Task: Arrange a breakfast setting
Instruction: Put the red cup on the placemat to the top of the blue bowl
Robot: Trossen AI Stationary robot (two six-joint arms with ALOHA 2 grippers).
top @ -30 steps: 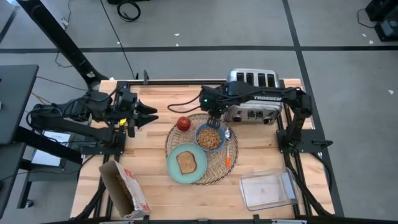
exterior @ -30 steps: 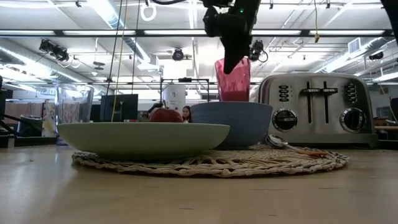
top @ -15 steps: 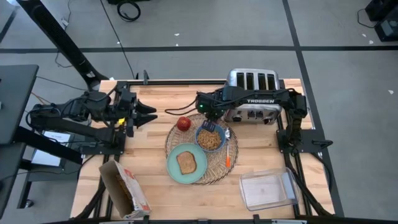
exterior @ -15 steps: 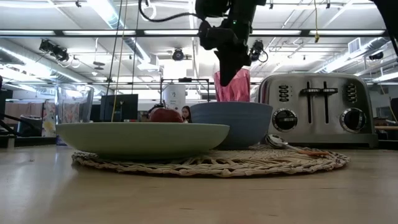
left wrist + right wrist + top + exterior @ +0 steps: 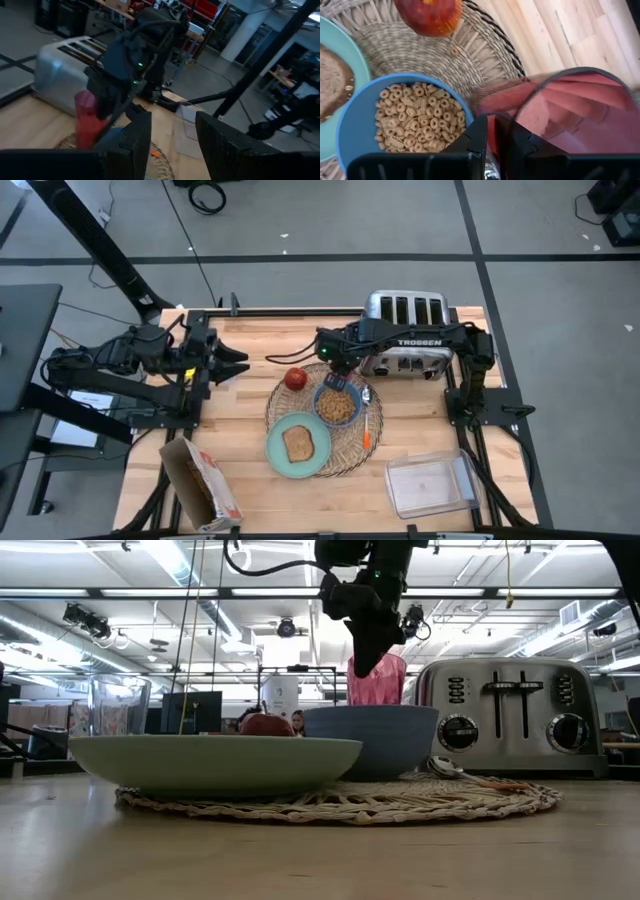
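Note:
The round wicker placemat (image 5: 352, 458) carries the teal plate (image 5: 274, 452) with the toast slice (image 5: 299, 442), the blue bowl (image 5: 319, 397) of cereal, the red apple (image 5: 295, 378) and the orange-handled spoon (image 5: 367, 427). My right gripper (image 5: 337, 373) reaches past the toaster and is shut on the pink translucent cup (image 5: 380, 680). The cup stands upright just behind the bowl (image 5: 370, 735), at the mat's far edge. My left gripper (image 5: 238, 365) is open and empty over the table's left part. My right gripper pinches the cup's wall at the rim (image 5: 492, 125), one finger (image 5: 520, 147) inside the cup and the other (image 5: 475, 147) outside. The fingers come from above, pointing down. The cup is upright; the bowl hides its bottom, so I cannot tell whether it stands on the mat.
The silver four-slot toaster (image 5: 405, 330) stands at the far right, close behind the cup. An open cereal box (image 5: 200, 485) lies at the near left and a clear lidded container (image 5: 430, 485) at the near right. Bare wood lies between the left gripper and the mat.
My right gripper has gone a little down with the cup. The cup still stands upright and sits lower behind the bowl. The teal plate has slid slightly toward the table's left edge.

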